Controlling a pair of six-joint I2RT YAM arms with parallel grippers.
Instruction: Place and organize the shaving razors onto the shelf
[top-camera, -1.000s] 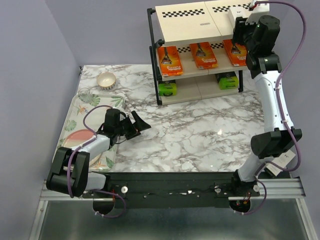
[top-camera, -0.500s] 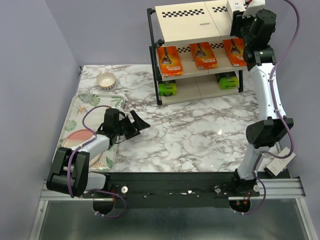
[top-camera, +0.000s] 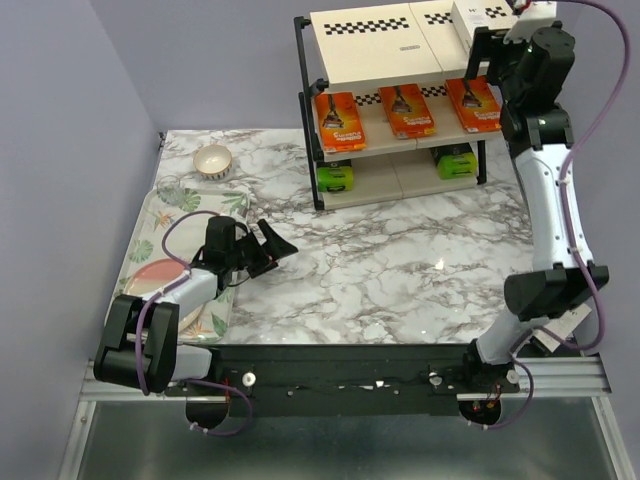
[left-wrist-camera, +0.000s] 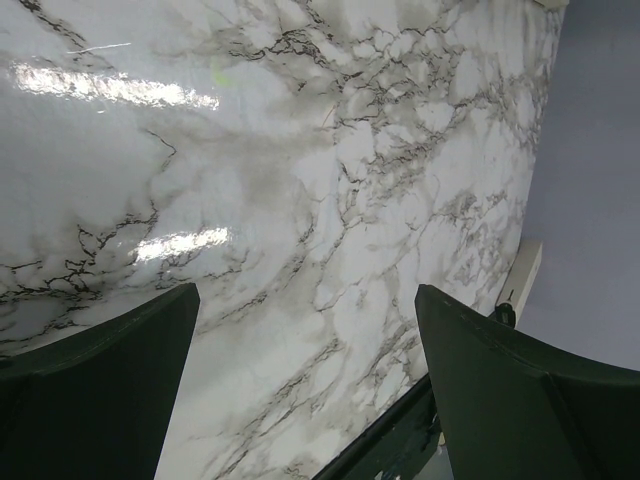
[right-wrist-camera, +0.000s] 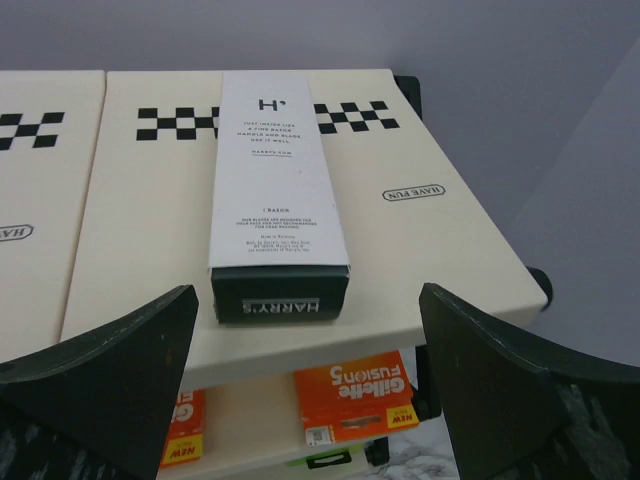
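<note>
The left gripper gapes over the table, while the right gripper, jaws wide, faces the white razor box lying on the shelf top, where a skewed retreat could drag it off.

Marble table bears shelf, tray, bowl; shelf holds seemingly six razor packs.

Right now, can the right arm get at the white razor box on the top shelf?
Probably yes. The right arm holds its open fingers just before the near end of the white box, one either side, atop the shelf, nothing in between.
</note>
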